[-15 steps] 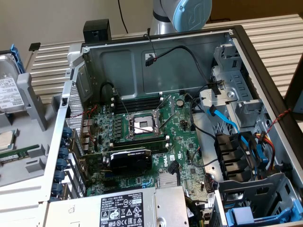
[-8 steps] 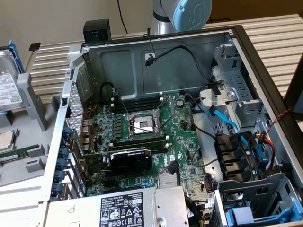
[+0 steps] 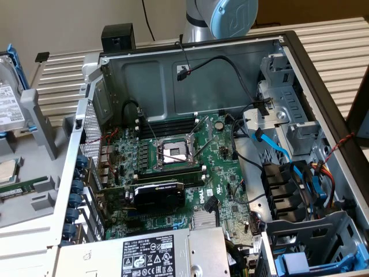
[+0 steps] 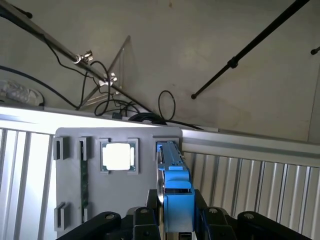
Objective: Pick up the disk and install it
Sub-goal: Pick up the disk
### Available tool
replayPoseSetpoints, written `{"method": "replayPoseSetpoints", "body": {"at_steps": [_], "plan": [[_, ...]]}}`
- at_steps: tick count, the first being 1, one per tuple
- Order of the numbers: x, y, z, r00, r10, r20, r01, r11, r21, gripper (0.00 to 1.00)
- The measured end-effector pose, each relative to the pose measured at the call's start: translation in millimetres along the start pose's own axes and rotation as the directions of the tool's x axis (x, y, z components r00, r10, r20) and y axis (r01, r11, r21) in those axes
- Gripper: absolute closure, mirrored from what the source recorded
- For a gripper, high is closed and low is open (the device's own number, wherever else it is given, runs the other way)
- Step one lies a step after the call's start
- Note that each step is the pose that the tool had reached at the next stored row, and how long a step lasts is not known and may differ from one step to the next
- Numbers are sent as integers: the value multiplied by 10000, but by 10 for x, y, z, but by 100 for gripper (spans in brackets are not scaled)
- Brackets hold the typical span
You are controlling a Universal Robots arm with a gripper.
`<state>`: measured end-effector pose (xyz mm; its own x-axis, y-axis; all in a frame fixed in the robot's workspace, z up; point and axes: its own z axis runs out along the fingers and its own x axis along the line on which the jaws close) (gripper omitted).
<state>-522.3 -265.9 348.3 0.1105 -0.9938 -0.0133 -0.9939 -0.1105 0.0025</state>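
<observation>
Wrist view: disk (image 4: 175, 175) standing on edge in a slot of the grey holder (image 4: 70, 200), blue frame toward the camera. Clamped from both sides by the gripper (image 4: 176, 202), about half closed, black fingers (image 4: 151, 207) pressed against the blue frame. Just beside the disk in the same holder, a square silver chip (image 4: 117, 156); past that, a green memory stick (image 4: 84, 180) in its own slot.

Exterior view: disk (image 3: 7, 101) at nine o'clock from the open computer case (image 3: 190, 75), at the exterior view's left edge, white label showing, upright in the holder (image 3: 40, 124) on the slatted desk (image 3: 340, 52). Near eight o'clock, chip (image 3: 7, 170) and memory stick (image 3: 20, 187). At twelve o'clock, behind the case, the arm (image 3: 222, 17).
</observation>
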Motion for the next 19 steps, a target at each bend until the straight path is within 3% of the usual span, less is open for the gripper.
{"method": "replayPoseSetpoints", "body": {"at_steps": [19], "plan": [[-48, -3, -408, 10000, 0, 0, 0, 10000, 4, 64]]}}
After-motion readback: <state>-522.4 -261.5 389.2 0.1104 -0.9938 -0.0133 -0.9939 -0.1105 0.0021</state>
